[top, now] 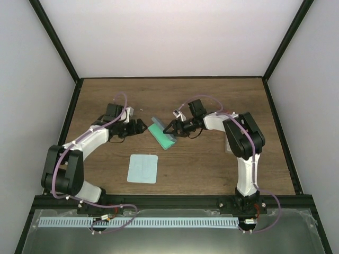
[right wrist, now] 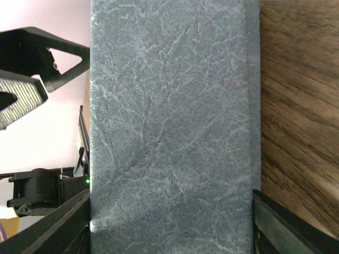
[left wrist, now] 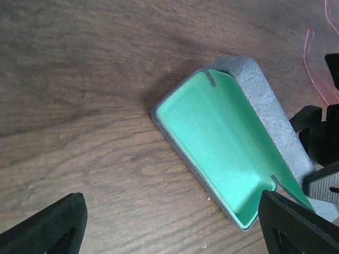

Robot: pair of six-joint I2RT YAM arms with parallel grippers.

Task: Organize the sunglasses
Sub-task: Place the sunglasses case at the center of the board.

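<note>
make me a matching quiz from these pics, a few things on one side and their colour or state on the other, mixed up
Things:
1. cloth
2. case lining
3. left gripper
4. right gripper

Colour or state:
a. open, holding nothing
b. pale teal
c. clamped on the grey case lid
d. green

Pairs: 1-b, 2-d, 3-a, 4-c
</note>
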